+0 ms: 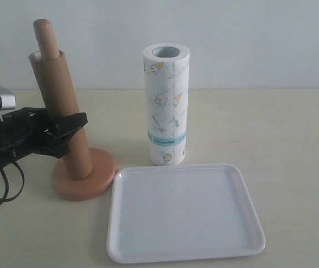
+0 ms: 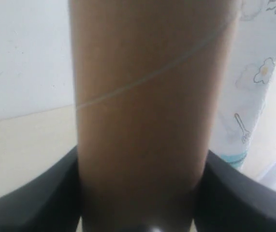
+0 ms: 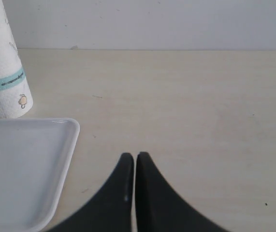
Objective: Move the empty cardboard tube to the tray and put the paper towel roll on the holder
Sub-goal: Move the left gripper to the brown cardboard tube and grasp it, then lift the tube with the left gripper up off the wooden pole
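The empty cardboard tube (image 1: 58, 106) stands tilted over the rod of the wooden holder (image 1: 84, 178), whose rounded top (image 1: 44, 34) sticks out above it. My left gripper (image 1: 64, 129) is shut on the tube at mid height; in the left wrist view the tube (image 2: 142, 111) fills the space between the black fingers (image 2: 41, 203). The paper towel roll (image 1: 166, 106) stands upright behind the white tray (image 1: 131, 234), also visible in the right wrist view as the roll (image 3: 2, 72) and tray (image 3: 60, 159). My right gripper (image 3: 135, 157) is shut, holding nothing, over bare table beside the tray.
A black cable (image 1: 3, 187) loops on the table under the left arm. The pale table (image 1: 293, 139) stretches right of the roll and tray, with a white wall behind.
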